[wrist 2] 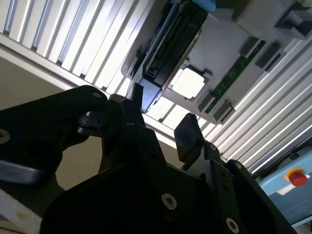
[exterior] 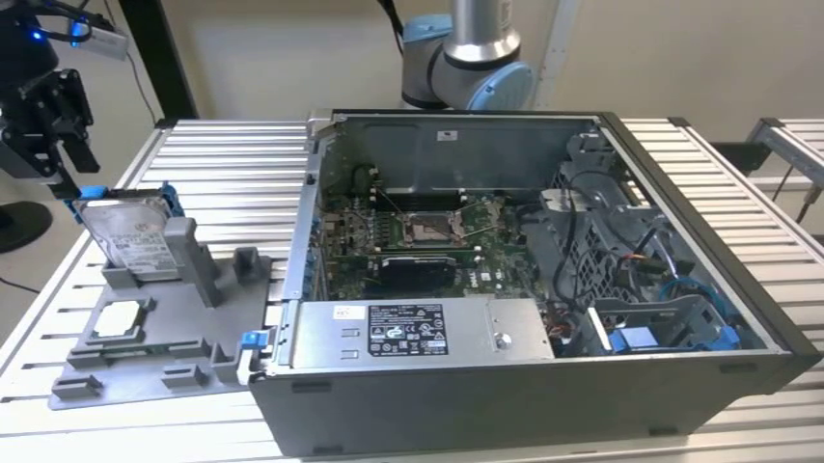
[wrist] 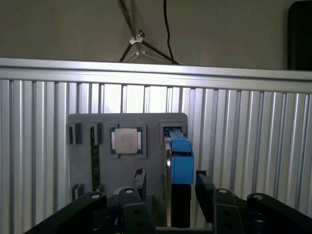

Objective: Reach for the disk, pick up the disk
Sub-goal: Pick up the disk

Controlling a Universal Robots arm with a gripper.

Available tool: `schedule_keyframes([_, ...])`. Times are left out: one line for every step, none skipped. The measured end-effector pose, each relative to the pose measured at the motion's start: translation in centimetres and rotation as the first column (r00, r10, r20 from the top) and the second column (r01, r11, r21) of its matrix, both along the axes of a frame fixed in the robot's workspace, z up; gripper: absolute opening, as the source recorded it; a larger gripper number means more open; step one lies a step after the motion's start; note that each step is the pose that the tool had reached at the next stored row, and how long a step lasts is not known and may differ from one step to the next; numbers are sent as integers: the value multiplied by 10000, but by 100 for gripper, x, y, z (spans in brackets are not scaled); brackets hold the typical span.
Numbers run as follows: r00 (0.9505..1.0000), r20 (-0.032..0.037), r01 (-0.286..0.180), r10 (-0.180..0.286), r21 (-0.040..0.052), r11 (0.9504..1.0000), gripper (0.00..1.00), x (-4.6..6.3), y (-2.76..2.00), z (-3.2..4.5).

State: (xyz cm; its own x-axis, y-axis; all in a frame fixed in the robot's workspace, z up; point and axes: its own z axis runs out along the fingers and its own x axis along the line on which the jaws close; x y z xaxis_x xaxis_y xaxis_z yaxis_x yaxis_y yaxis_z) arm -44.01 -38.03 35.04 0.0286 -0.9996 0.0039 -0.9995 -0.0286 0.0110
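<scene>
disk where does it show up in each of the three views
Exterior view: the disk stands upright in the grey tray at the exterior view's left, outside the computer case.
First wrist view: the disk is edge-on, blue frame toward the camera, beside the square chip.
Second wrist view: the disk is edge-on, beside the same chip.
Shared landmark: the square chip in the tray.

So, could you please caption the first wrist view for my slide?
Open pincer above the upright disk in its grey holder.
</scene>
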Motion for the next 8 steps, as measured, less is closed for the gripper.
schedule_keyframes([10000, 0, -1, 1, 0, 10000, 0, 0, 0, 0])
schedule_keyframes([10000, 0, -2, 2, 0, 10000, 0, 0, 0, 0])
schedule_keyframes([10000, 0, -4, 4, 0, 10000, 0, 0, 0, 0])
schedule_keyframes([10000, 1, -5, 5, 0, 10000, 0, 0, 0, 0])
schedule_keyframes([10000, 0, -6, 6, 0, 10000, 0, 0, 0, 0])
schedule_keyframes([10000, 0, -7, 7, 0, 10000, 0, 0, 0, 0])
schedule_keyframes([10000, 0, -8, 8, 0, 10000, 0, 0, 0, 0])
schedule_keyframes([10000, 0, -9, 9, 0, 10000, 0, 0, 0, 0])
